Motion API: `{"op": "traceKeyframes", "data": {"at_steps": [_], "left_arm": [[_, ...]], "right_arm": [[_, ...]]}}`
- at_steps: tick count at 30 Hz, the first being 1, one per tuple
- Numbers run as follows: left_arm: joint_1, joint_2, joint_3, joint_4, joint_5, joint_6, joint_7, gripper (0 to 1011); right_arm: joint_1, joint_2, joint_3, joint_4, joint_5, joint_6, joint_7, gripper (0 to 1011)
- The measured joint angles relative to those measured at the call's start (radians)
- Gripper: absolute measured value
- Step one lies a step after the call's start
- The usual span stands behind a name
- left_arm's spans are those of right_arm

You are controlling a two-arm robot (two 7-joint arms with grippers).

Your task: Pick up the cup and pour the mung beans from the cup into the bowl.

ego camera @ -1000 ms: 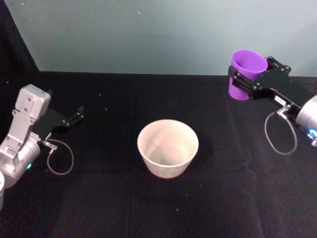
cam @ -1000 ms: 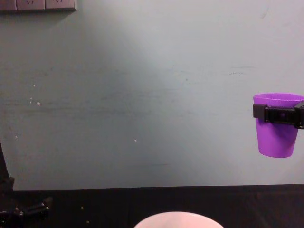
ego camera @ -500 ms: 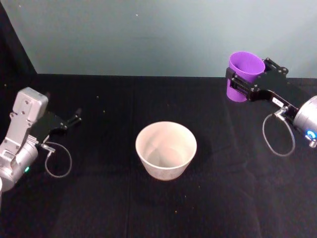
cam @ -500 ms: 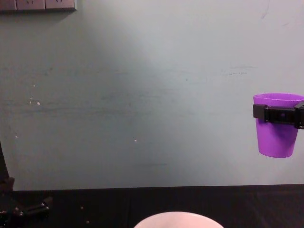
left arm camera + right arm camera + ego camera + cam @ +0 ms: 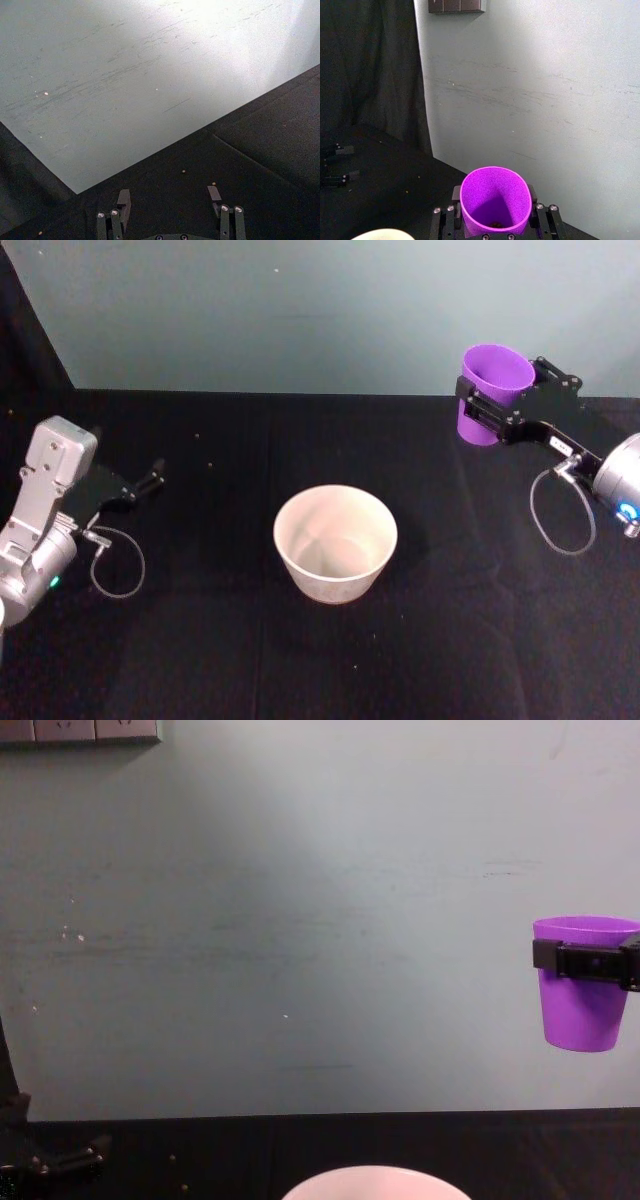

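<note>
My right gripper (image 5: 490, 405) is shut on the purple cup (image 5: 492, 390) and holds it upright in the air at the far right, well above the table. In the chest view the cup (image 5: 581, 982) hangs at the right edge with the black fingers (image 5: 583, 961) clamped around its upper wall. Deep inside the cup (image 5: 494, 200) a few dark mung beans (image 5: 494, 223) show at the bottom. The pale bowl (image 5: 335, 540) stands on the black table at the centre, left of and below the cup; its rim (image 5: 375, 1180) peeks in low. My left gripper (image 5: 148, 480) rests open at the left.
A black cloth covers the table (image 5: 200, 640), with a few stray beans (image 5: 183, 171) scattered on it. A pale green wall (image 5: 300, 310) rises behind. Grey cables loop beside both wrists.
The left arm has stayed in place. The right gripper and cup have stayed almost in place.
</note>
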Motion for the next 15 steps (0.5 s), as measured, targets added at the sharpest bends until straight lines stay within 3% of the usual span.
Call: {"op": "traceKeyframes", "data": {"at_steps": [15], "left_arm": [[0.0,0.0,0.0,0.0,0.0,0.0,0.0,1000]], "right_arm": [[0.0,0.0,0.0,0.0,0.0,0.0,0.0,734]]}}
